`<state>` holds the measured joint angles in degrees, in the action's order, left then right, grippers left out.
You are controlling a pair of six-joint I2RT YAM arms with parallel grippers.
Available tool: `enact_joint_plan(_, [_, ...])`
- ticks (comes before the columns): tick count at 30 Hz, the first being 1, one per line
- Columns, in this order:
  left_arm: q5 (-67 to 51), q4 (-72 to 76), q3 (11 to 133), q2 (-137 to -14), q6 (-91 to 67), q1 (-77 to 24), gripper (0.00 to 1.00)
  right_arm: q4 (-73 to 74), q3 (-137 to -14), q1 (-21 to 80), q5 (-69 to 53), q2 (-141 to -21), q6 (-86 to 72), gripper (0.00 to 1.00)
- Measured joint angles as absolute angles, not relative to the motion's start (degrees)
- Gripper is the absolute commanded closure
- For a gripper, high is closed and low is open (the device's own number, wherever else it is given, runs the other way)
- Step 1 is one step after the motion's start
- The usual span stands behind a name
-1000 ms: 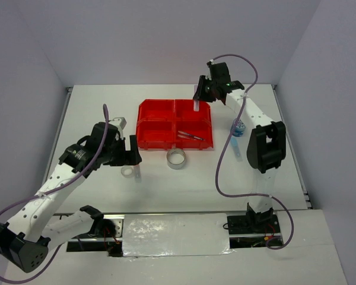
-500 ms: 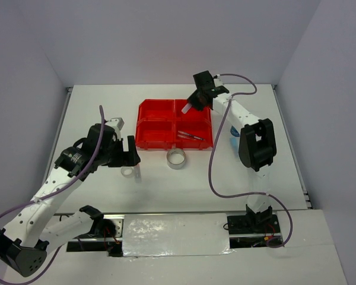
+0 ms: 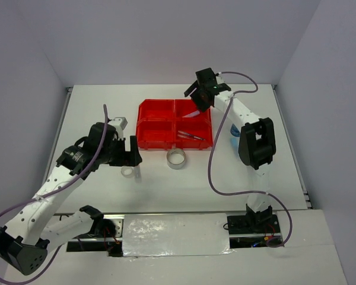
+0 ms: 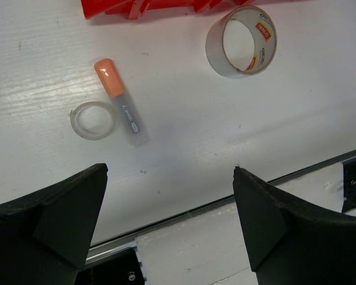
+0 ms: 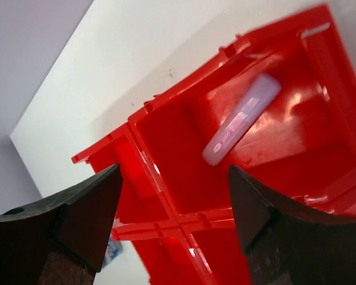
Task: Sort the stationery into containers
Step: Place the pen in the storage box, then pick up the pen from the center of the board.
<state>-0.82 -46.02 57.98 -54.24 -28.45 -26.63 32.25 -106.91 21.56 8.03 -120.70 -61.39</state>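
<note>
The red tray has four compartments. A pale pink stick lies in its far right compartment, also in the right wrist view. Thin pens lie in the near right compartment. My right gripper is open and empty above the tray's far right part. My left gripper is open and empty, hovering just near of the small clear tape ring and the orange-capped grey stub. The silvery tape ring stands in front of the tray.
A blue-patterned roll sits right of the tray, partly behind the right arm; a bit shows in the right wrist view. The tray's near wall lies at the top of the left wrist view. The table's front rail runs below.
My right gripper held the pale stick over the tray, tilted, and let it go; the stick now lies in the far right compartment. The left arm has barely moved.
</note>
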Motion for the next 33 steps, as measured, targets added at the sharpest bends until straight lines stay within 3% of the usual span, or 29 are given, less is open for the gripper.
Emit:
enact_joint_plan(4, [-0.9, -45.9, 58.0, -54.8, -28.2, -26.5, 0.01, 31.3, -105.9, 21.0, 7.9, -118.3, -53.3, 0.21])
enact_joint_plan(13, [4.2, -48.5, 59.8, -55.9, -28.5, -26.2, 0.01, 29.6, -71.5, 17.7, 11.0, -84.3, -27.0, 0.23])
enact_joint_plan(16, [4.4, -48.6, 59.8, -56.1, -28.6, -26.0, 0.01, 29.3, -61.1, 12.8, 10.9, -78.3, -23.3, 0.24])
enact_joint_plan(21, [2.5, -48.3, 60.0, -58.1, -28.4, -25.9, 0.01, 30.2, -53.9, 7.4, 10.4, -82.8, -19.0, 0.25])
enact_joint_plan(30, [-1.6, -46.5, 60.0, -59.2, -28.2, -25.9, 0.01, 29.6, -57.3, 7.1, 10.2, -96.6, -12.0, 0.27])
enact_joint_plan(32, [-1.9, -46.1, 59.9, -58.6, -28.2, -25.9, 0.01, 29.9, -59.4, 6.6, 8.8, -99.2, -10.9, 0.29])
enact_joint_plan(33, [-2.0, -45.9, 59.8, -58.0, -28.2, -25.9, 0.01, 29.6, -60.2, 6.3, 8.4, -99.9, -10.5, 0.35])
